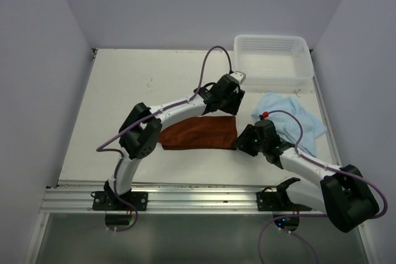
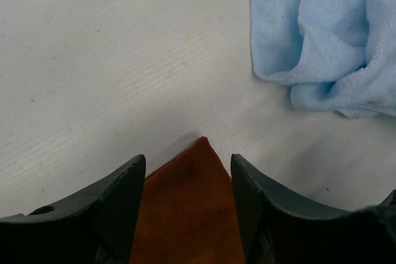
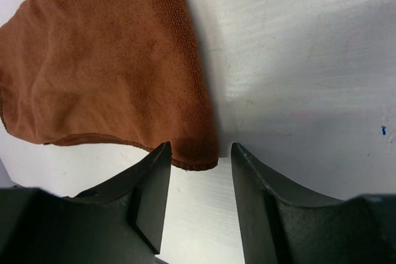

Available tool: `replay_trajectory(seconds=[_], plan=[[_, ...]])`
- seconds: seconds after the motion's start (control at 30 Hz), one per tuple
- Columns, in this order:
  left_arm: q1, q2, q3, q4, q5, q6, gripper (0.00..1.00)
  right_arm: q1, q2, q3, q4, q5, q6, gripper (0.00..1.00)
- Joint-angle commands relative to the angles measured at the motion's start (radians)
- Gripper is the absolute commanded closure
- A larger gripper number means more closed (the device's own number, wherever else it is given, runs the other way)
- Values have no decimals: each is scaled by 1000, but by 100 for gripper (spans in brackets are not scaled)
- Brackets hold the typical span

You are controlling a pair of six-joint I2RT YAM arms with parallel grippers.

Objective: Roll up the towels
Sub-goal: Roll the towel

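Observation:
A brown towel (image 1: 198,133) lies folded flat on the table, a long strip running left to right. My left gripper (image 1: 229,104) is open at its far right corner; in the left wrist view the pointed corner (image 2: 199,153) lies between the two fingers of the gripper (image 2: 187,160). My right gripper (image 1: 245,142) is open at the near right corner; in the right wrist view the towel's hemmed corner (image 3: 197,153) sits between the fingertips of the gripper (image 3: 200,149). A crumpled light blue towel (image 1: 291,120) lies to the right, also seen in the left wrist view (image 2: 322,35).
A white plastic basket (image 1: 272,60) stands at the back right, just beyond the blue towel. Purple cables loop over both arms. The table's metal rail (image 1: 185,193) runs along the near edge. Walls close in left and right.

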Motion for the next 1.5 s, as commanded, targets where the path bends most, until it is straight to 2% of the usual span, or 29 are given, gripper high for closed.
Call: replay_trajectory(seconds=[0.0,0.2,0.33,0.47,0.6,0.77,1.03,1.37,1.47], plan=[[-15,47,93,-26,-10,-32,39,-12,15,-17,88,12,14,54],[-36,111,137,-48,-8,-78,41,-30,100,-16,153,-23,21,64],[-42,139,156,-68,-13,-95,43,-41,149,-19,183,-57,29,77],[-48,157,172,-89,-24,-104,46,-41,127,-30,168,-51,15,91],[-52,183,193,-106,-14,-124,48,-43,86,-34,116,-20,-20,100],[-58,219,229,-149,-50,-131,50,-41,61,-47,93,-4,-42,100],[-78,191,235,-155,-134,-131,52,-41,86,-42,108,-11,-48,100],[-121,79,218,-181,-307,-154,51,-41,86,-53,117,-8,-54,100],[-131,46,172,-143,-331,-165,50,-43,90,-60,125,-6,-57,100]])
